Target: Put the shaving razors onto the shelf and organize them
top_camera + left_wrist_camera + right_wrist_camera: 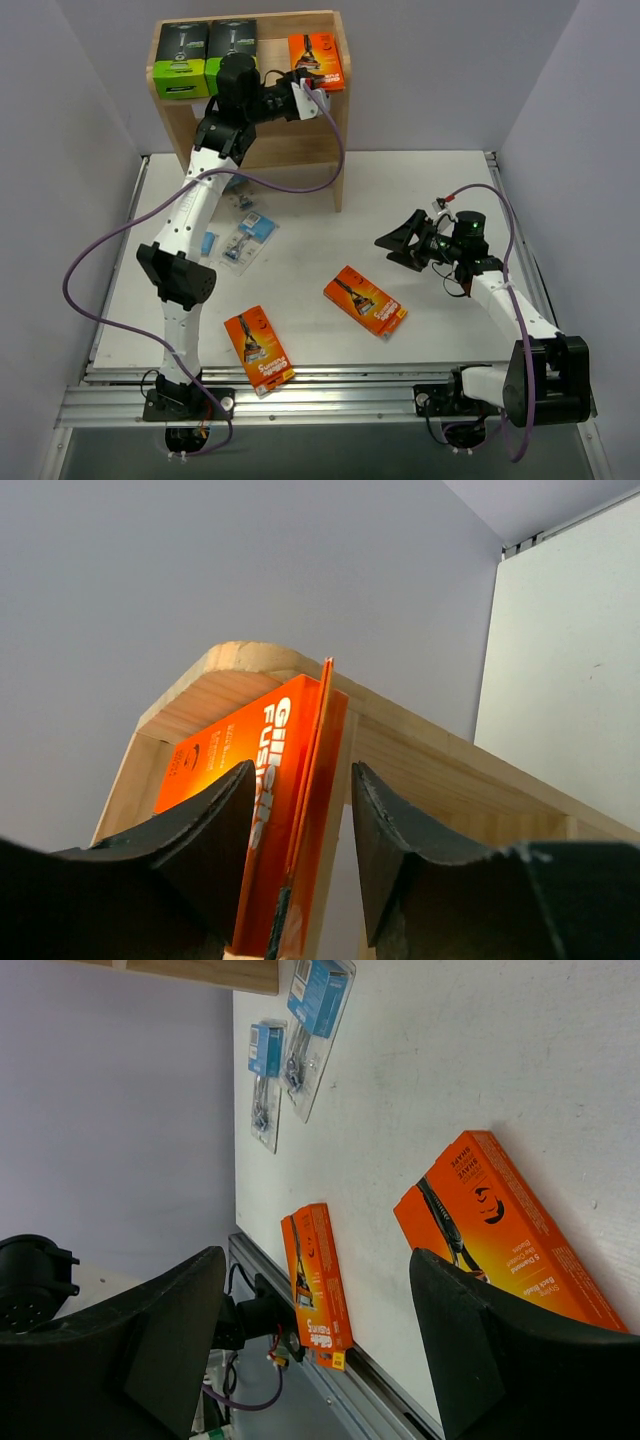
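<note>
Left gripper: I have the left gripper (302, 770) up at the top tier of the shelf (342, 150), with its fingers parted.
Left hold: the orange box (322, 55) stands on edge between the fingers. I see a bare gap on one finger's side. I can't tell whether the other finger touches the box face.
Orange box: it is upright on the top tier, straight ahead of the left gripper at the shelf's right end, close to the side panel.
Green boxes: two green boxes (182, 60) stand side by side on the same tier, off to the left of the left gripper. One is just beside its wrist.
Right gripper: the right gripper (390, 250) hangs over the right part of the worktop (430, 190). Its jaws are spread wide and hold nothing.
Loose orange boxes: two loose orange boxes (365, 300) lie flat on the worktop. In the right wrist view one lies by one finger. The other (258, 350) shows between the fingers, farther off near the worktop's edge.
Blister packs: the blister packs (250, 238) lie flat on the worktop below the left arm, well ahead of the right gripper and near the foot of the shelf.
</note>
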Robot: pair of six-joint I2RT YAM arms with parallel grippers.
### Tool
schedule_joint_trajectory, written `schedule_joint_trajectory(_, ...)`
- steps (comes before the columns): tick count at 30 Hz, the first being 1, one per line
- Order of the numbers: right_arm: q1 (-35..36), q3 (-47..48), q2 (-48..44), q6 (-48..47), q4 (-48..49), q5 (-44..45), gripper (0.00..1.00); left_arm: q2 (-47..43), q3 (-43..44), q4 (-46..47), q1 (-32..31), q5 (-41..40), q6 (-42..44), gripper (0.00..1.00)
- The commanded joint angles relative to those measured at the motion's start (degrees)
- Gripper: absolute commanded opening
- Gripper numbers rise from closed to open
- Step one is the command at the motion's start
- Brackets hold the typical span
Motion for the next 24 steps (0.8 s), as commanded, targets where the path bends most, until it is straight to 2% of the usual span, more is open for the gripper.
schedule_joint_trajectory(1,0.62,2.52,0.31,-0.93,-0.13,-0.87,0.7,0.13,0.02,0.41,-0.95,-3.11,2.27,0.52)
schedule_joint_trajectory(3,0.62,2.61,0.22,-1.02,-0.13,-0.79,0.7,-0.22,-0.6,1.29,-1.12,-4.08,1.83,0.55)
schedule_joint_trajectory(6,0.71,2.6,0.05,-1.02,-0.22,-0.79,0.7,-1.54,-2.53,3.66,-1.3,-6.54,1.83,0.66)
schedule_joint_trajectory(7,0.71,2.61,0.05,-1.1,-0.22,-0.87,0.7,-2.41,-3.67,4.97,-1.3,-7.07,1.74,0.81)
schedule_joint_trajectory(9,0.71,2.61,-0.04,-1.02,-0.31,-0.96,0.7,-3.38,-4.82,5.86,-1.3,-8.12,1.39,1.0)
schedule_joint_trajectory(10,0.8,2.61,-0.13,-1.1,-0.22,-0.96,0.7,-4.69,-5.61,6.73,-1.47,-8.39,1.13,0.94)
schedule_joint_trajectory(14,0.71,2.69,-0.65,-1.1,-0.22,-1.05,0.7,-8.21,-11.66,10.78,-1.48,-9.44,-0.63,0.94)
schedule_joint_trajectory(24,0.71,3.4,-1.36,-1.63,-0.57,-0.88,0.7,-12.79,-19.84,24.47,-1.91,-11.81,-6.87,0.94)
